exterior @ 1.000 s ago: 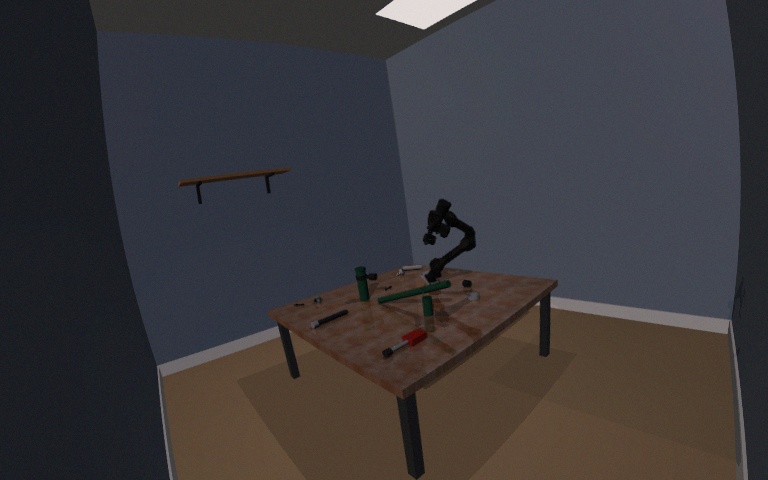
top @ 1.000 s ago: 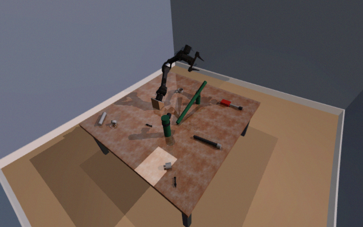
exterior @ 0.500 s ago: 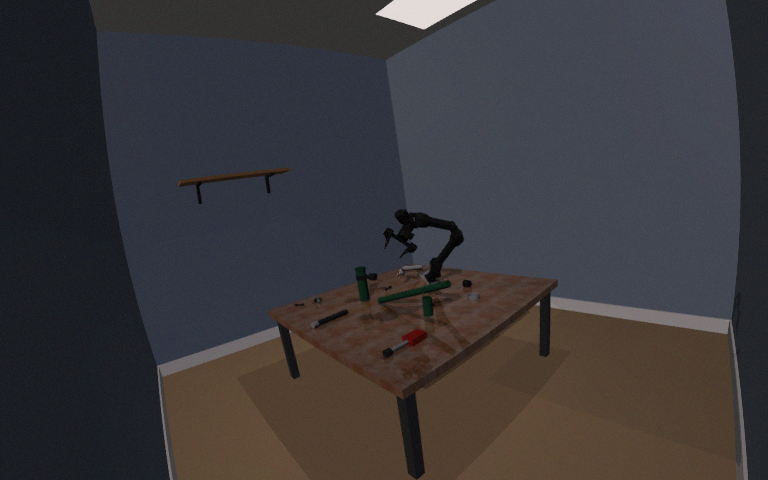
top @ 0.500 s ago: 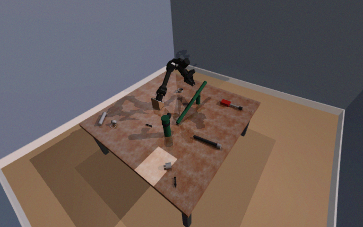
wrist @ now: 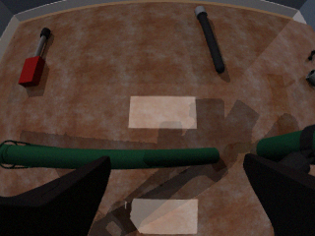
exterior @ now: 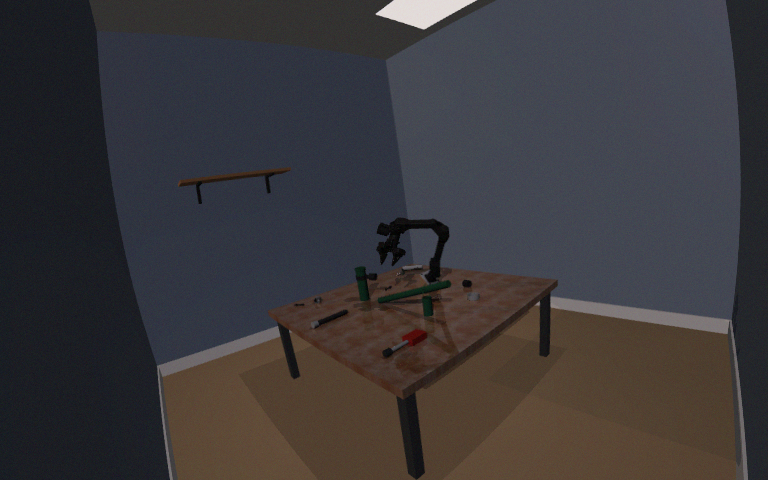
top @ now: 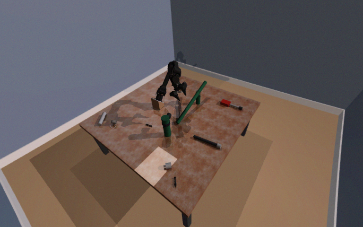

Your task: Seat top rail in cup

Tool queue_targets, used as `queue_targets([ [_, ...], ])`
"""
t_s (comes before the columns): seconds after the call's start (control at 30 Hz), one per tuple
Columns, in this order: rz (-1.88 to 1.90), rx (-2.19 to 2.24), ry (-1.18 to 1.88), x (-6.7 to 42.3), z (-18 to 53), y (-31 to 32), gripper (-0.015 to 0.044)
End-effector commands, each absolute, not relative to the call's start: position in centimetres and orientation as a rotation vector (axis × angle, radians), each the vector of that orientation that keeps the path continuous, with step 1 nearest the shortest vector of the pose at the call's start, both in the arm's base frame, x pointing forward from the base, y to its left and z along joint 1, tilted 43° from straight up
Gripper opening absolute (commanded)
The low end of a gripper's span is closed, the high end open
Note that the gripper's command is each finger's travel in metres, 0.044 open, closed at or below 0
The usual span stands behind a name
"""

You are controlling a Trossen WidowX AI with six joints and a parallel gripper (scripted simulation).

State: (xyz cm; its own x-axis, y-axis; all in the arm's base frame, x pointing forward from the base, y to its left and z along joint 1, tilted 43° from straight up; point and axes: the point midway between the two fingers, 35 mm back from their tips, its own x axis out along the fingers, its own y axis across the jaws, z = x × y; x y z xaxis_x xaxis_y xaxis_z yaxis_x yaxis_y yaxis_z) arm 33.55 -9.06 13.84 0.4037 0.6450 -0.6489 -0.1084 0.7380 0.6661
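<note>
The gripper (top: 178,94) hung above the table (top: 227,139), jaws spread wide with nothing between them, pointing down over the middle stretch of the green rail (top: 191,102). That placement did not yet make sense as an approach: in the wrist view the rail (wrist: 112,156) lay straight across between the two dark fingers, so a descent from there would likely bring the left finger down on it. The rail itself was a plain green tube, slanted, its far end raised where it passed through the loop cap on the short post (top: 198,99), its cut end (top: 178,122) down at the table, just beside the big post (top: 166,127) but not in the cup. On that big post a dark brace band (top: 166,124) ringed the upper part near the cap, and the rail-end cup (top: 168,115) stuck out sideways near the top, well above the rail's low end. In the wrist view the cut end (wrist: 212,155) stopped short of a gap, with another green shape (wrist: 283,146) at the right. Around the table lay a red-headed tool (top: 226,102), a black cylinder (top: 207,142) and a grey tube (top: 101,118), all well apart from the job. Seating had not begun, by my judgement.
</note>
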Motion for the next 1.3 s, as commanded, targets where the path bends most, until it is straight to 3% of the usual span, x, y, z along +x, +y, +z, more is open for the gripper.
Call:
queue_targets([
  [0.0, 0.539, 0.546, 1.053, 33.5, 13.3, -9.6, 0.044],
  [0.37, 0.928, -0.07, 0.766, 33.2, 8.2, -15.0, 0.044],
  [0.8, 1.232, -0.825, 0.17, 30.9, 1.2, -20.7, 0.044],
  [1.27, 1.251, -0.968, 0.035, 30.2, -0.1, -21.5, 0.044],
])
